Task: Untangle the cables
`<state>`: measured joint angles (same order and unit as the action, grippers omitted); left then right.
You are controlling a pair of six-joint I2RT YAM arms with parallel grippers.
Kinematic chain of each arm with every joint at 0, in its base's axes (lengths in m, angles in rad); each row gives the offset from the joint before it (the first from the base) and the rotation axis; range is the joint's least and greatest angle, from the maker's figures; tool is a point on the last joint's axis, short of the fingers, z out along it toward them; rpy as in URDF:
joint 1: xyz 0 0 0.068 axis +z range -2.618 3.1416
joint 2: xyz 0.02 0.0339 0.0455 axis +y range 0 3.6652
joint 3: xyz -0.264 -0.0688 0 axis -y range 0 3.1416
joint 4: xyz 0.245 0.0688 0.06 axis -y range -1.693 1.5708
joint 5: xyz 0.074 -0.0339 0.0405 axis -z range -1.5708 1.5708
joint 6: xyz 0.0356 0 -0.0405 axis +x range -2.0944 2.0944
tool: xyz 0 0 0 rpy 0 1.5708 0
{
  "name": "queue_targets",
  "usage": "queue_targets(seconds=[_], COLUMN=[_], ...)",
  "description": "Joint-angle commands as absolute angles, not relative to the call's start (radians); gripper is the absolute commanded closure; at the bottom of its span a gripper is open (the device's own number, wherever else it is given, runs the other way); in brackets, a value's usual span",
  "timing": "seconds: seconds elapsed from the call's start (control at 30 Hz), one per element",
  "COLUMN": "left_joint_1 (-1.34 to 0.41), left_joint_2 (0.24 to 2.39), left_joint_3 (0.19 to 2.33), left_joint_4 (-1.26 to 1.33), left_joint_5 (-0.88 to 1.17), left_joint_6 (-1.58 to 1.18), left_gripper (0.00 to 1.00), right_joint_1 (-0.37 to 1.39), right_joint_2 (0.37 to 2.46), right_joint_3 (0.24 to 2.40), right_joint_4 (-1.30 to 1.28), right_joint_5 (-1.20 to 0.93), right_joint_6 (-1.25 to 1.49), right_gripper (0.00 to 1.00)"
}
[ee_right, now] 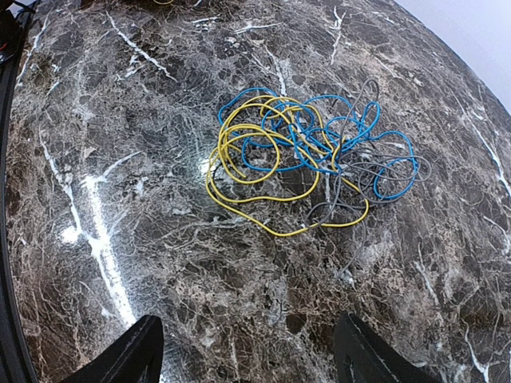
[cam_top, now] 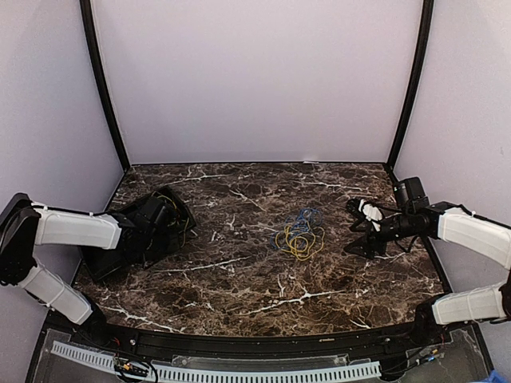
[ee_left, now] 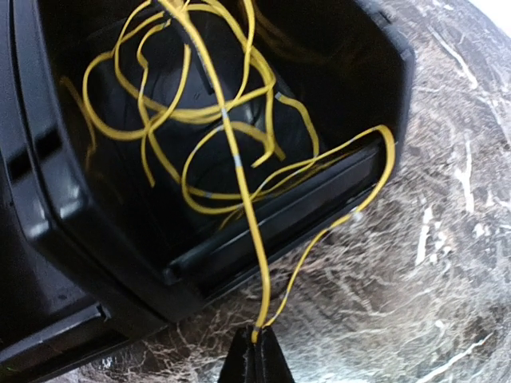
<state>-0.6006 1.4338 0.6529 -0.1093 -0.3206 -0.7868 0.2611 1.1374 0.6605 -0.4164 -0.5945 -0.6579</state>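
yellow cable pinched at black bin
your left pincer grips it for sorting; right pincer hangs wide by the tangle.

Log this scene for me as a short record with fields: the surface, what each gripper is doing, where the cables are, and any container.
surface: dark brown marble-patterned table
left gripper: shut on a thin yellow cable
thin yellow cable: leads from the pinch into a black plastic bin, coiled inside, one loop hanging over the rim
black plastic bin: left side of the table
tangle: thin yellow, blue and grey cables in a loose pile, mid-table
right gripper: open, holding nothing, above bare table short of the tangle
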Motion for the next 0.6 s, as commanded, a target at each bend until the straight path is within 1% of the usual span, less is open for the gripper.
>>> queue_targets(seconds=[0.0, 0.1, 0.23, 0.37, 0.57], left_joint_1=[-0.606, -0.606, -0.594, -0.548, -0.494], left_joint_2=[1.378, 1.37, 1.41, 1.491, 1.597], left_joint_3=[0.732, 0.803, 0.899, 0.994, 1.051], left_joint_4=[-0.157, -0.21, -0.288, -0.35, -0.349], left_joint_5=[-0.366, -0.407, -0.519, -0.508, -0.447], left_joint_6=[-0.72, -0.654, -0.538, -0.477, -0.47], left_gripper=[1.0, 1.0, 1.0, 1.0, 1.0], right_joint_1=[0.259, 0.258, 0.259, 0.259, 0.259], right_joint_2=[1.146, 1.146, 1.14, 1.133, 1.121], right_joint_3=[0.687, 0.688, 0.688, 0.686, 0.684], right_joint_4=[-0.408, -0.408, -0.408, -0.408, -0.408], right_joint_5=[-0.606, -0.606, -0.604, -0.6, -0.593], right_joint_6=[-0.667, -0.667, -0.667, -0.667, -0.667], right_gripper=[0.25, 0.25, 0.25, 0.25, 0.25])
